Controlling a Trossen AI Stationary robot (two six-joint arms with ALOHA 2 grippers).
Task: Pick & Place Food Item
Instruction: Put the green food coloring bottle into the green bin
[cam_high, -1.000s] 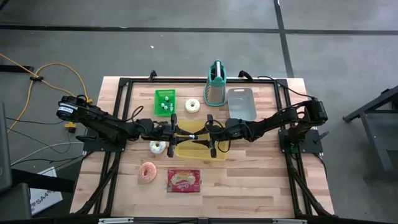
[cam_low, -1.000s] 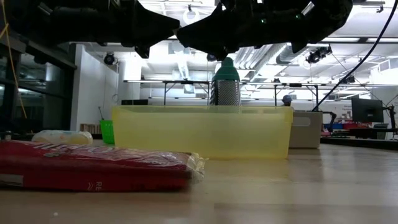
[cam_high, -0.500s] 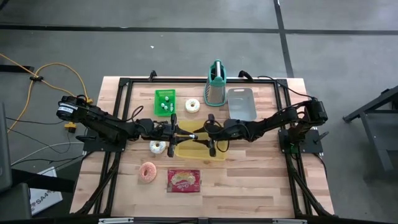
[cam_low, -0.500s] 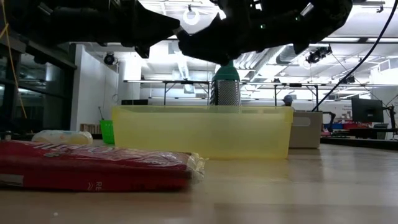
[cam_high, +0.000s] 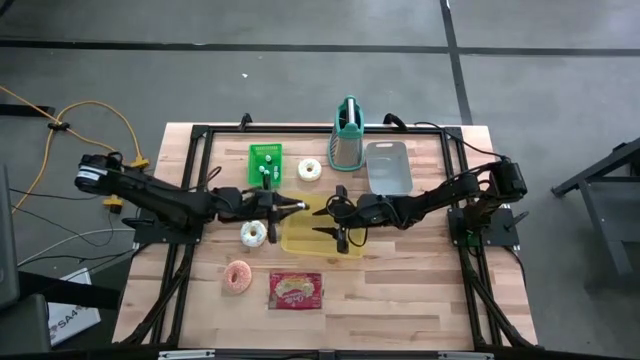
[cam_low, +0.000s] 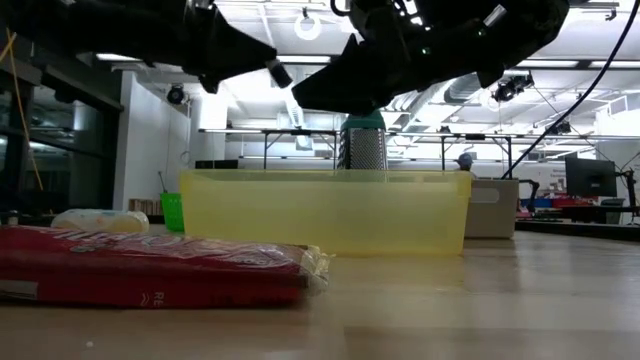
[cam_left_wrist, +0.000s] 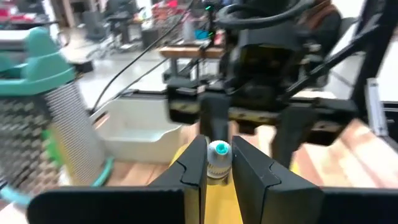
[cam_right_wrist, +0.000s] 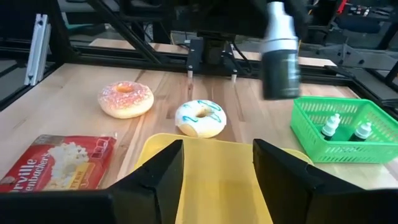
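Note:
My left gripper (cam_left_wrist: 217, 149) is shut on a small white bottle with a teal cap (cam_left_wrist: 218, 159). It hangs above the left end of the yellow bin (cam_high: 322, 238). My left gripper (cam_high: 297, 205) points level toward my right gripper (cam_high: 322, 217). That one stands open over the bin, facing it, with nothing between its fingers (cam_right_wrist: 217, 155). In the low view both grippers hang above the bin (cam_low: 325, 212). My left gripper pinches the bottle's body just under the cap (cam_left_wrist: 216, 169) between its two fingers. The fingers come in level from the table's left. The bottle is tilted, lifted clear above the bin.
A green basket (cam_high: 265, 165) with small bottles, a white donut (cam_high: 310, 170), a grater (cam_high: 347, 140) and a grey tray (cam_high: 388, 165) stand at the back. A blue-drizzled donut (cam_high: 253, 235), a pink donut (cam_high: 238, 277) and a popcorn packet (cam_high: 296, 291) lie nearer.
My left gripper has drawn back toward the table's left edge and a little toward the back, taking the bottle with it. The two grippers stood tip to tip over the bin and now stand apart. My right gripper's fingers have spread wider.

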